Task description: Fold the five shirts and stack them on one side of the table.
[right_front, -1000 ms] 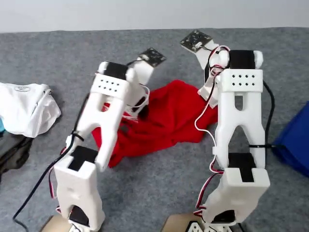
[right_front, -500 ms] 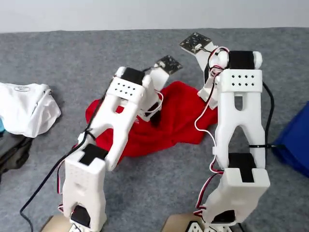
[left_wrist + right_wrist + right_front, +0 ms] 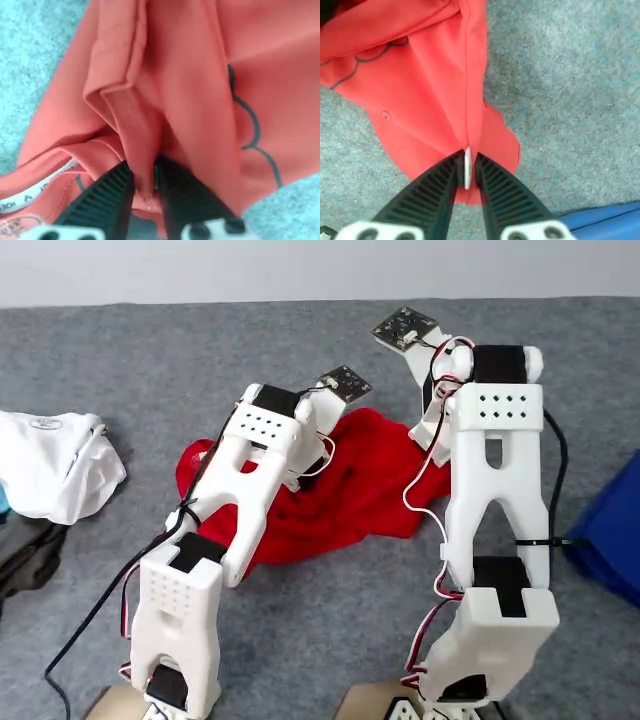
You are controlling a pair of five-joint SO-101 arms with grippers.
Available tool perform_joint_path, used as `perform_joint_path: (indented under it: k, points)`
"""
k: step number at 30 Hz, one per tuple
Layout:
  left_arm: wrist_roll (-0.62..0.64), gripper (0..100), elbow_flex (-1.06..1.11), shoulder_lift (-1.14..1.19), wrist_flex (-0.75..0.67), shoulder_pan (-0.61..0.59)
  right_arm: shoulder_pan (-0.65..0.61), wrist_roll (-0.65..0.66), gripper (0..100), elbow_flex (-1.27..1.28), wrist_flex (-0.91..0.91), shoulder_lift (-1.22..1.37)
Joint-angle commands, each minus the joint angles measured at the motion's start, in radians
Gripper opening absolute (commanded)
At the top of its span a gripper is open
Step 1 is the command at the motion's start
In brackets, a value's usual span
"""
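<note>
A red shirt (image 3: 330, 505) lies crumpled in the middle of the grey table, between the two white arms. My left gripper (image 3: 143, 180) is shut on a fold of the red shirt (image 3: 195, 90) near its collar label. My right gripper (image 3: 467, 167) is shut on a seam edge of the red shirt (image 3: 425, 90) at its far right side. In the high view both grippers are partly hidden under the arms' wrists. A white shirt (image 3: 55, 465) lies bunched at the left edge. A blue shirt (image 3: 612, 530) shows at the right edge.
Something dark (image 3: 25, 555) lies below the white shirt at the left edge. The grey felt (image 3: 330, 640) is bare in front of the red shirt between the arm bases, and at the back (image 3: 180, 350).
The left arm has lowered its gripper onto the red shirt. The right arm has stayed still.
</note>
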Motion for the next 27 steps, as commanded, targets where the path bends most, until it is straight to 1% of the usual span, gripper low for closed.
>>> perform_joint_path:
  k: [1, 4, 8, 11, 13, 16, 22, 25, 27]
  points:
    - [0.005, 1, -0.074, -0.015, 0.014, 0.000, 0.007, 0.009, 1.0, -0.008, 0.042, -0.073]
    - [0.005, 1, -0.176, -0.015, 0.077, -0.005, 0.008, 0.009, 1.0, -0.008, 0.042, -0.076]
    - [0.006, 1, -0.407, -0.015, 0.216, -0.018, 0.013, 0.011, 1.0, -0.012, 0.042, -0.084]
    - [0.044, 1, -0.555, -0.026, 0.232, -0.058, 0.013, 0.012, 1.0, -0.012, 0.042, -0.120]
    - [0.078, 1, -0.610, -0.066, 0.232, -0.098, 0.015, 0.014, 1.0, -0.012, 0.041, -0.147]
    - [0.106, 1, -0.651, -0.133, 0.232, -0.147, 0.030, 0.014, 1.0, -0.012, 0.041, -0.185]
    - [0.160, 1, -0.653, -0.295, 0.230, -0.227, 0.088, 0.015, 1.0, -0.012, 0.002, -0.265]
    - [0.161, 1, -0.659, -0.384, 0.229, -0.255, 0.101, 0.018, 1.0, -0.014, -0.015, -0.329]
    - [0.160, 1, -0.659, -0.451, 0.229, -0.265, 0.101, 0.051, 1.0, -0.014, -0.031, -0.381]
